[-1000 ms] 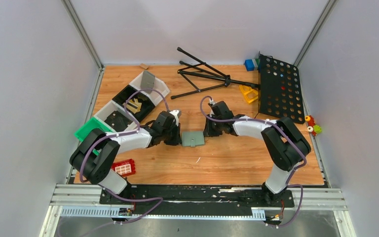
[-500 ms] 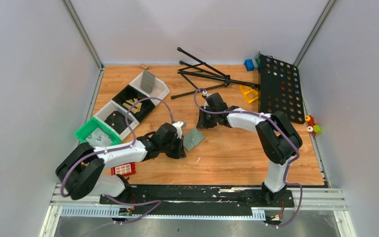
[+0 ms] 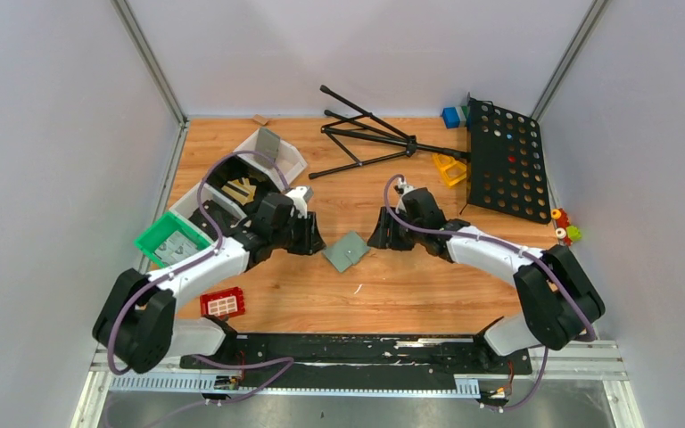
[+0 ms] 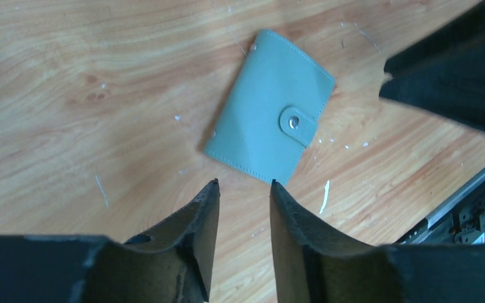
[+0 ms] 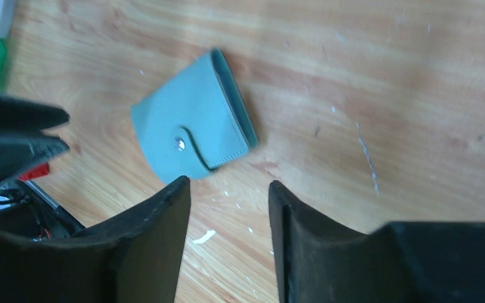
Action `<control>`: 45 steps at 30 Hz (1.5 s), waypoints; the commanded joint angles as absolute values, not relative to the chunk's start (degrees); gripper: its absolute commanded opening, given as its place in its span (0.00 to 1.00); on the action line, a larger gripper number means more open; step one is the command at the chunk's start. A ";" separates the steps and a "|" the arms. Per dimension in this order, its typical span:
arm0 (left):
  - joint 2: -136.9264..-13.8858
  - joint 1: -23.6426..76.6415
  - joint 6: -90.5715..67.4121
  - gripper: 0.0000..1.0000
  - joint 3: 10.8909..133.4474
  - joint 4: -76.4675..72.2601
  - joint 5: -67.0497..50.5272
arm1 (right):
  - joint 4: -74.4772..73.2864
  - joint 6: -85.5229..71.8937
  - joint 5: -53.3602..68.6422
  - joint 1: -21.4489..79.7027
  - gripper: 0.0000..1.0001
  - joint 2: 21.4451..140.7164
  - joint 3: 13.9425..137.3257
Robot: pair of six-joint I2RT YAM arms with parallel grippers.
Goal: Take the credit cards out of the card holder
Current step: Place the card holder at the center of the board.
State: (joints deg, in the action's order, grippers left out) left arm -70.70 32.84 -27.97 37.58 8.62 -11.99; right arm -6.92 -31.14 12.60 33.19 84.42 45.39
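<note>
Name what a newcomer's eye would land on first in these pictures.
The grey-blue card holder draws the eye first. It lies snapped shut in the middle of the wooden table, between the left hand and the right hand, both open and touching nothing. Next come the black folded stand at the far edge and the black perforated panel at the far right.

- The wooden table (image 3: 428, 285) fills the middle of the top view, its surface scuffed with small white flecks.
- A grey-blue card holder (image 3: 346, 251) lies flat at the centre, closed, with its snap flap facing up.
- A red block (image 3: 223, 303) with white squares sits at lower left.
- A green tray (image 3: 150, 242) and a row of white bins (image 3: 292, 162) run diagonally along the left.
- A folded black stand (image 3: 370, 134) lies at upper centre.
- A black perforated panel (image 3: 506, 160) lies at upper right, with a yellow piece (image 3: 450, 168) and a blue block (image 3: 450, 116) beside it.
</note>
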 commanded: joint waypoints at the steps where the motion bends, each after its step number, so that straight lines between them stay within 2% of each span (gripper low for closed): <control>1: -76.93 31.13 -24.96 0.46 41.38 3.67 -14.82 | -0.79 -37.63 15.05 33.43 0.56 82.53 40.36; 5: -83.14 31.03 -23.82 0.52 43.84 1.57 -17.07 | 3.33 -40.98 17.50 33.53 0.62 83.24 38.01; 10: -90.70 30.76 -22.07 0.52 47.55 2.52 -21.35 | 7.38 -45.28 17.89 33.83 0.54 85.04 36.51; 13: -92.70 30.59 -21.38 0.50 48.72 3.99 -23.78 | 7.78 -45.95 17.50 33.80 0.47 87.60 37.69; 19: -92.57 30.50 -21.82 0.46 46.94 4.31 -28.60 | 9.17 -46.23 18.25 33.84 0.43 92.87 40.06; 25: -91.75 30.50 -24.55 0.35 43.79 0.82 -33.71 | 9.17 -45.67 17.97 33.75 0.32 95.29 41.58; 28: -91.25 30.40 -26.53 0.33 42.60 -2.07 -34.59 | 8.73 -45.46 17.86 33.64 0.32 95.33 41.63; 33: -91.68 30.41 -31.25 0.32 40.36 -8.98 -36.22 | 8.32 -44.91 17.84 33.51 0.36 93.89 40.80; 40: -91.70 30.41 -32.96 0.34 39.10 -8.27 -31.06 | 5.85 -41.75 18.21 34.85 0.66 91.92 41.94; 45: -91.25 30.49 -33.67 0.36 39.12 -5.46 -24.55 | -8.04 -35.97 5.08 39.41 0.68 91.86 48.98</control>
State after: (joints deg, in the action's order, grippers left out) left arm -93.23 30.61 -32.40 39.13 -6.46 -30.15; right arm 2.61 -41.74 15.73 36.14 93.12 43.29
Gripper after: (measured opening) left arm 0.350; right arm 0.681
